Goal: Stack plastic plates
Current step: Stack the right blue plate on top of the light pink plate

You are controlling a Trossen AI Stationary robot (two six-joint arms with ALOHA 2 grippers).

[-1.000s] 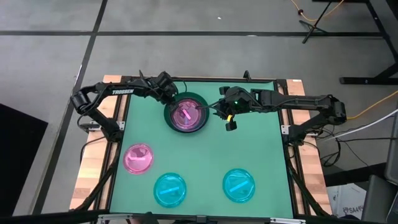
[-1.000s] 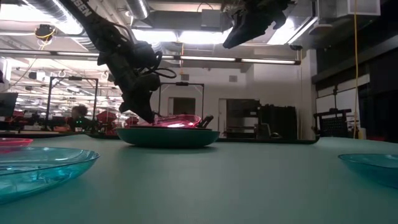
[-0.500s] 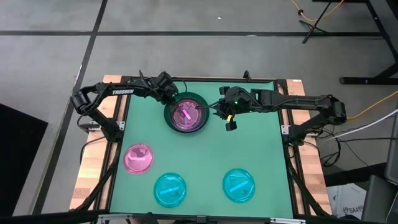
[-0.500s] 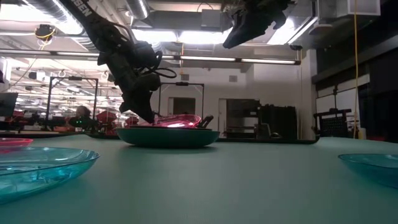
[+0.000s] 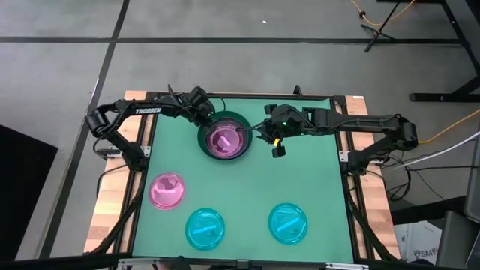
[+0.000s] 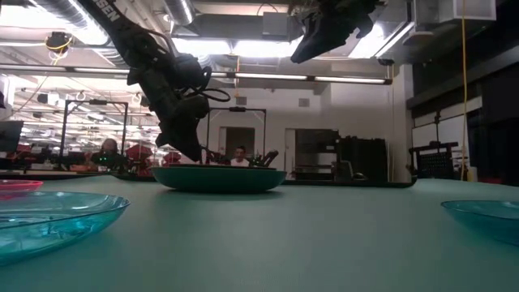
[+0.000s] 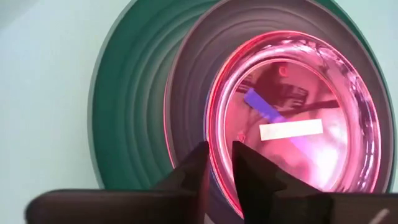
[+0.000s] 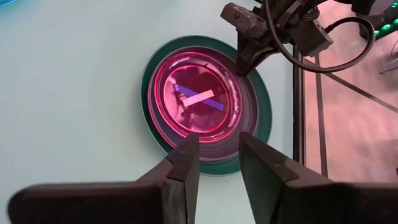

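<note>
Hovering over the stack: both grippers empty

Left gripper sits at the rim of the pink plate, fingers a narrow gap apart, gripping nothing. That plate lies flat in the grey plate, which nests in the green plate at the far middle of the table. Right gripper hangs above and beside the stack, fingers parted, nothing between them. A second pink plate lies near the left edge. Two cyan plates lie along the near edge, well apart.
</note>
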